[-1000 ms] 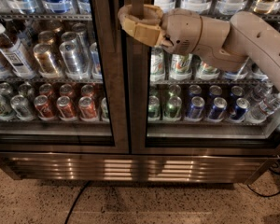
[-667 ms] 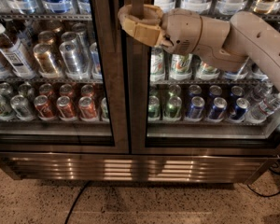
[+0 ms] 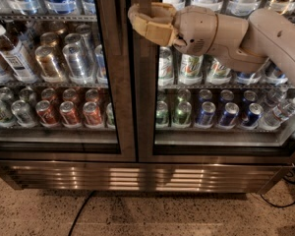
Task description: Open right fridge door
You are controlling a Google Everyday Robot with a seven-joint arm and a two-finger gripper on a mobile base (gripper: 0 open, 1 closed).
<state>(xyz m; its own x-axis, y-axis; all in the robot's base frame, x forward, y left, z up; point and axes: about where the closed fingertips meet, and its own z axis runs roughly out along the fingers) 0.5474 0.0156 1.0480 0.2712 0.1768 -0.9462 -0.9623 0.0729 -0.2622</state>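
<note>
Camera view: left of the gripper (image 3: 136, 21) stands the twin door (image 3: 119, 107), closed. The gripper sits on the inner frame of the right fridge door (image 3: 145, 112), likely the pulling edge; whether it clasps, I cannot tell. That door, shut, extends rightward and below.

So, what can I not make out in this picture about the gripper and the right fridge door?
- Camera view, top edge: the upper part of the right fridge door is cut off.
- Camera view: the gripper sits at that door's left frame and itself hides any contact.
- Camera view: the arm covers the tops of some cans and runs off the right edge.
</note>
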